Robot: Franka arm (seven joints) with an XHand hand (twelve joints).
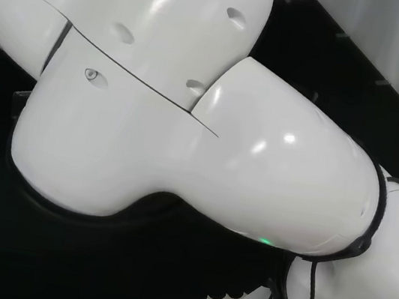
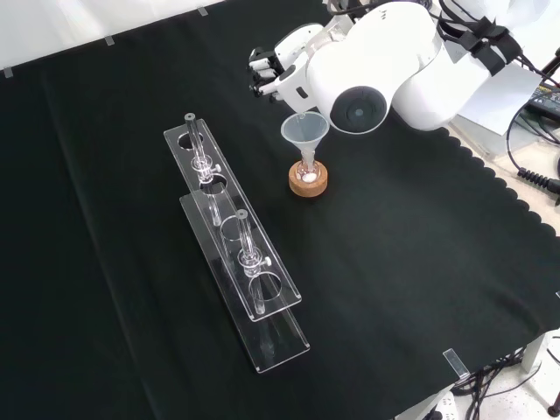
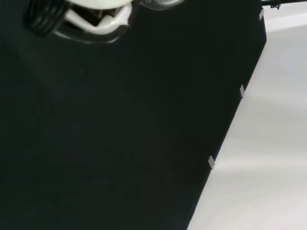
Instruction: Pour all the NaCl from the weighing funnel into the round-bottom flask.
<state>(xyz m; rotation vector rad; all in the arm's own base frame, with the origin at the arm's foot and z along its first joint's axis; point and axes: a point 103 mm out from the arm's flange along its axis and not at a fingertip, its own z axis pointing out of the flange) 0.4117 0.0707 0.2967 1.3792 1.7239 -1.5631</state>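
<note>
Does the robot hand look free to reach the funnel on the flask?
Probably yes: the robot hand hovers just beyond the funnel, with bare cloth between; the rack stands off to the left.

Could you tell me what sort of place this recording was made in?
Probably a chemistry lab bench set up for robot trials: a funnel sits in a flask on a cork ring, beside clear racks, on black cloth.

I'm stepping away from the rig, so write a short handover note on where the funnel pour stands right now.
Hand: raised above the cloth behind the funnel in the front view, partly hidden by the arm's white link; fingers cannot be judged, nor whether it holds anything.
Funnel: upright in the neck of the flask on its cork ring, right of the clear rack.
Done: cannot tell whether any NaCl has gone in.
Left: confirm the weighing funnel's whereabouts, then pour.
</note>
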